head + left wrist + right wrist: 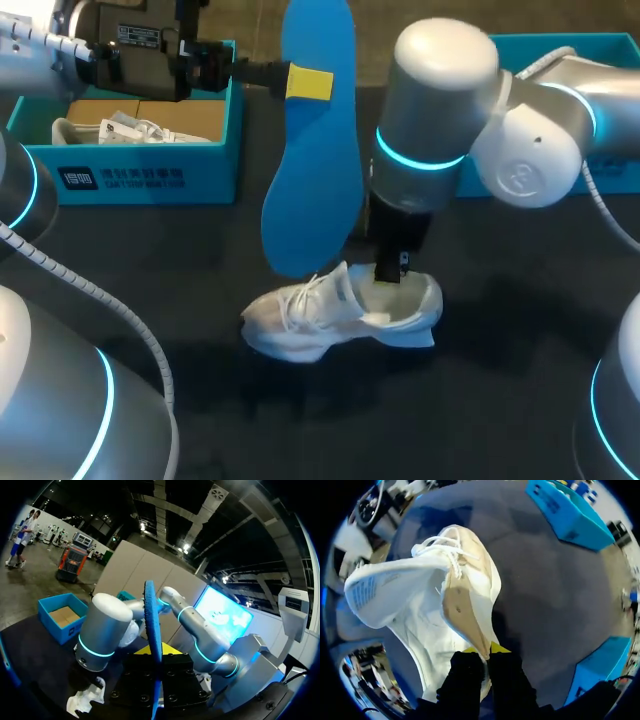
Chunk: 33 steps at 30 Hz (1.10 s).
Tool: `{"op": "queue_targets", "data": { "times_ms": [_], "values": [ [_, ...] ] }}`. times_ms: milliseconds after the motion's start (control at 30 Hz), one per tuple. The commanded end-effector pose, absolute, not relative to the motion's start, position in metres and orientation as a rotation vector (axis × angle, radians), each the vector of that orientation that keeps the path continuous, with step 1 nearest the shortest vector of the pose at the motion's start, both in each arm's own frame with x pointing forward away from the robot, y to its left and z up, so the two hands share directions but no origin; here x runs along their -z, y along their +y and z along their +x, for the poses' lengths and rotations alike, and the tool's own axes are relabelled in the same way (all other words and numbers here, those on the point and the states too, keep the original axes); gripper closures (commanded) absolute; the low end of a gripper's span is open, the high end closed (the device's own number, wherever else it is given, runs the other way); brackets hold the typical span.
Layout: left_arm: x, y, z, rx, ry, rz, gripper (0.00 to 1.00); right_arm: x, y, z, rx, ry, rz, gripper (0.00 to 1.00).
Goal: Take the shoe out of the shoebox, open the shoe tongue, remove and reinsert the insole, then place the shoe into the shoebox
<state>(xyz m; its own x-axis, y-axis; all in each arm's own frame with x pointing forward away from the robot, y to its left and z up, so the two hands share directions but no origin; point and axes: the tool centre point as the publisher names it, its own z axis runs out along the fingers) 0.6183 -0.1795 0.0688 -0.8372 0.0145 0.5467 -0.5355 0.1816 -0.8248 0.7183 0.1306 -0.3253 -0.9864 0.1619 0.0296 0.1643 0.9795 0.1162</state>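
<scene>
The white shoe (340, 312) is held above the dark table (500, 400), with free room on every side. The blue shoebox (215, 165) stands well behind the shoe, to its left. The left gripper (308, 83) is closed on the flat blue insole (310, 190), which hangs over the shoe's laces. The right gripper (483, 654) pinches the shoe's side rim. Only the right wrist view shows the tan lining. The left wrist view shows the insole thin, edge-on.
</scene>
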Motion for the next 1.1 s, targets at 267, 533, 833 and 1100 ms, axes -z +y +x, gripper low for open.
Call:
{"op": "queue_targets", "data": {
  "times_ms": [267, 533, 833, 1100],
  "values": [
    [-0.069, -0.18, 0.619, -1.693, -2.031, 0.487, 1.0, 0.312, 0.101, 0.706, 0.273, -2.966, -1.256, 1.0],
    [-0.069, -0.18, 0.619, -1.693, -2.031, 0.487, 1.0, 0.315, 0.102, 0.702, 0.235, -2.992, -1.362, 1.0],
    [-0.069, -0.18, 0.619, -1.693, -2.031, 0.487, 1.0, 0.315, 0.102, 0.702, 0.235, -2.992, -1.362, 1.0],
    [-0.069, -0.18, 0.619, -1.693, -2.031, 0.487, 1.0, 0.318, 0.085, 0.69, 0.439, -2.589, -1.64, 1.0]
  ]
}}
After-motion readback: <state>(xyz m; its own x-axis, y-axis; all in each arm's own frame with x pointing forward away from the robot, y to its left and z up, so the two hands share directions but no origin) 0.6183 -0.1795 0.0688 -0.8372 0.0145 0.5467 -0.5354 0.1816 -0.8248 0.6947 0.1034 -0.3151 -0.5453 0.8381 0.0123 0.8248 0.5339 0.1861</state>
